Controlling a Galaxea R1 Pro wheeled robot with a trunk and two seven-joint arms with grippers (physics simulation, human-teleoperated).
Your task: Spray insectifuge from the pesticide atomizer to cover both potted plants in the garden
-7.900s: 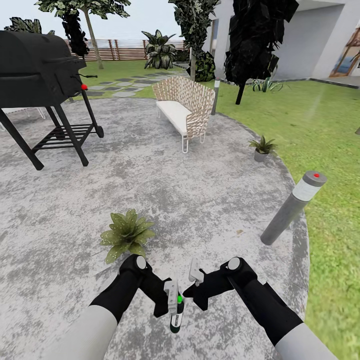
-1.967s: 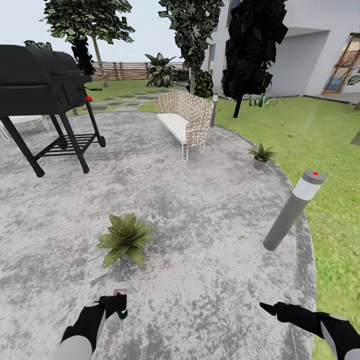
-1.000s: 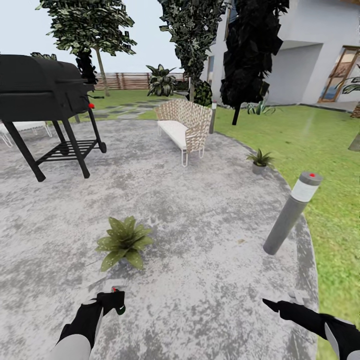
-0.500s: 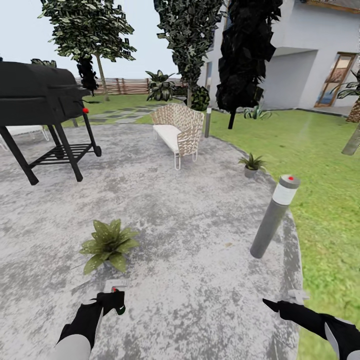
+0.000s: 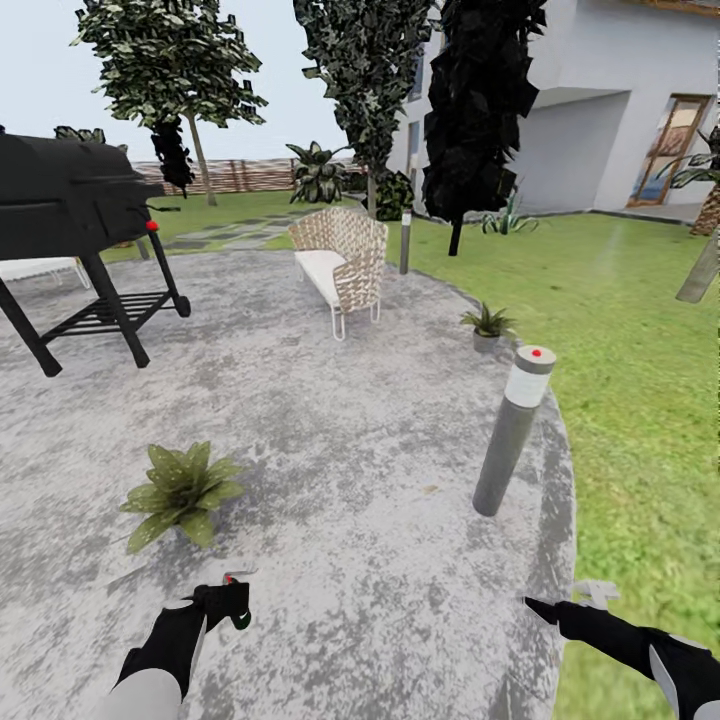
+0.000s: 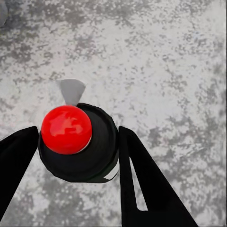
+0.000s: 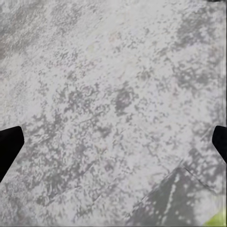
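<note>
My left gripper (image 5: 230, 600) is shut on the pesticide atomizer (image 5: 241, 617), low over the stone patio. In the left wrist view the atomizer (image 6: 90, 156) shows from above, a dark body with a red knob and grey nozzle, between the two black fingers of the left gripper (image 6: 78, 158). One potted plant (image 5: 180, 490), a rosette of pointed leaves, sits on the patio just ahead of that hand. The other potted plant (image 5: 487, 323), in a small grey pot, stands further off at the patio's right edge. My right gripper (image 5: 568, 600) hangs open over bare stone (image 7: 113, 142).
A grey bollard lamp (image 5: 511, 431) leans at the patio's right rim. A black grill (image 5: 70, 205) stands at the far left, and a wicker chair (image 5: 340, 262) behind the middle. Lawn (image 5: 640, 400) lies to the right, with trees, a fence and a house beyond.
The whole view has swung to the right, so plants, bollard and grill sit further left. Since the oldest frame, both arms have spread apart and the atomizer has stayed in the left gripper.
</note>
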